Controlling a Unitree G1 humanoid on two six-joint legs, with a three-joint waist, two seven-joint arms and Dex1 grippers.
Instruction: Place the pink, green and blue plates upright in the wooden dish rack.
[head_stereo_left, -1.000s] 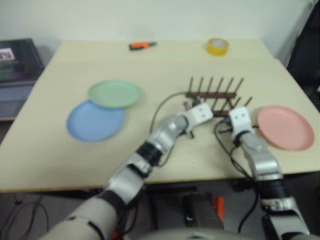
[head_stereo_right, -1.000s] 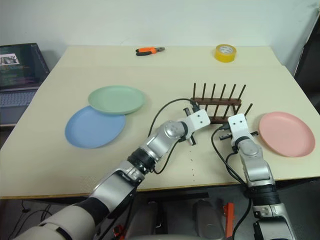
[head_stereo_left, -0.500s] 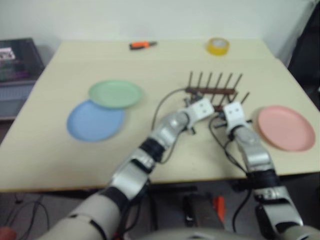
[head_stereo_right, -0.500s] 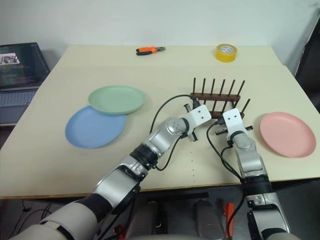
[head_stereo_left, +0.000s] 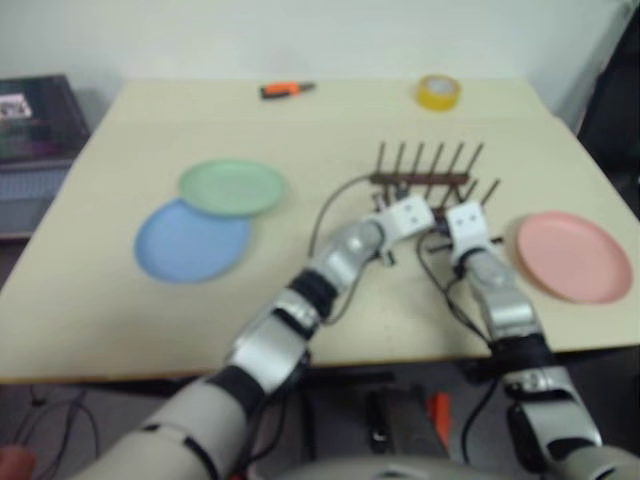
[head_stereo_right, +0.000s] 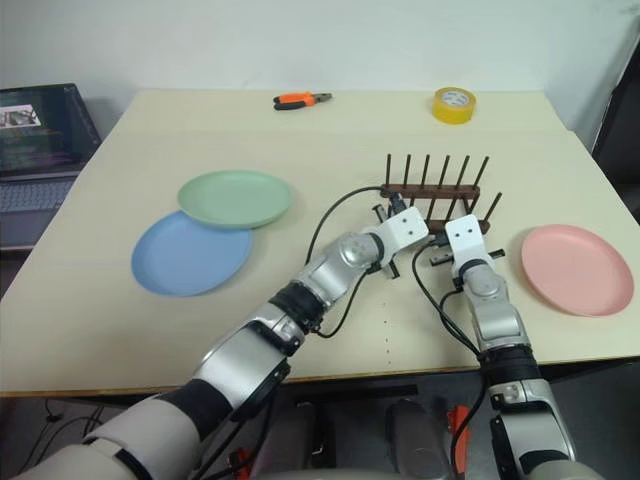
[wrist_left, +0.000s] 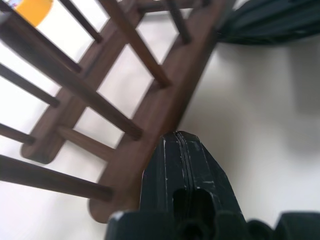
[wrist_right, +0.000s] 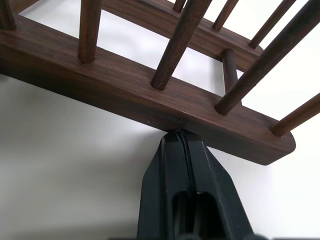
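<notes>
Both arms reach forward over the table (head_stereo_right: 90, 330), converging on the wooden dish rack (head_stereo_right: 433, 195) from its near side.

Left arm crosses in diagonally from 7 o'clock, forearm stretched toward 1 o'clock. Left gripper (wrist_left: 180, 137) has fingers pressed together, holding nothing; tip sits right at the near base rail by the rack's left end, looks to be touching it.

Right arm comes nearly straight up from 6 o'clock, wrist pitched slightly down. Right gripper (wrist_right: 178, 134) also pinched closed and empty, tip butted against the side of the near rail, toward the rack's right end.

Rack stands upright, no plates in it, right of table centre.

Pink plate (head_stereo_right: 577, 267) lies flat at 3 o'clock of the rack, near it but apart. Green plate (head_stereo_right: 235, 198) lies flat well off at 9 o'clock of the rack, its near-left edge overlapping the blue plate (head_stereo_right: 190, 252), which lies at 7 o'clock of the green one.

Yellow tape roll (head_stereo_right: 453, 102) at 12 o'clock of the rack, near the far table edge.
</notes>
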